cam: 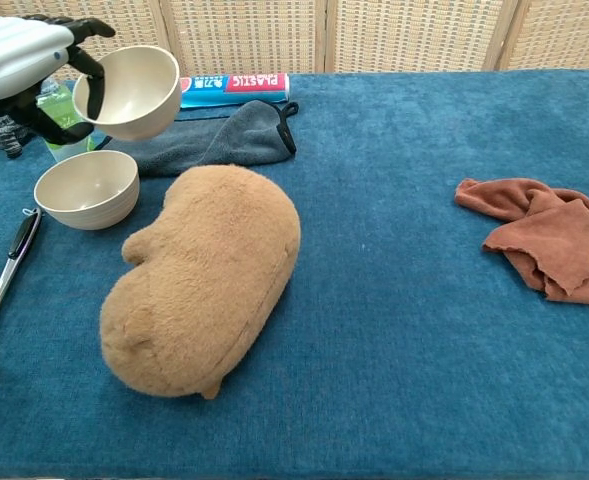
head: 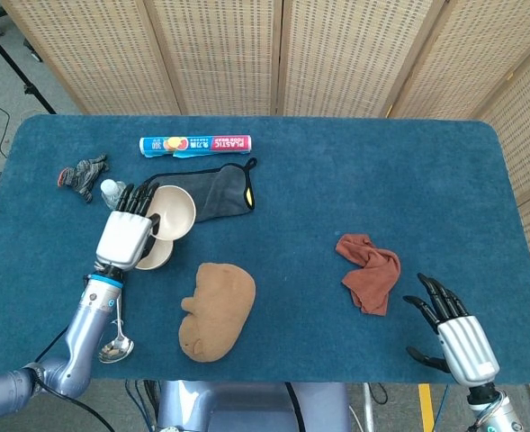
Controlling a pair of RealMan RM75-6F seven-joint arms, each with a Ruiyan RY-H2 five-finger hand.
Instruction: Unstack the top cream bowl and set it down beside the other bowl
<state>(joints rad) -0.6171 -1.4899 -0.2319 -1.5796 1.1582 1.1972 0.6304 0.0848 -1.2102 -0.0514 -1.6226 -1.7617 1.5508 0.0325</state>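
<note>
My left hand grips the rim of a cream bowl and holds it tilted in the air, well above the table. The other cream bowl stands upright on the blue cloth just below and to the left of the lifted one. Near the table's front right corner my right hand hangs open with fingers spread, holding nothing; the chest view does not show it.
A tan plush toy lies right of the standing bowl. A grey cloth, a plastic wrap roll and a small bottle lie behind. A spoon lies at the left front, a rust rag at the right.
</note>
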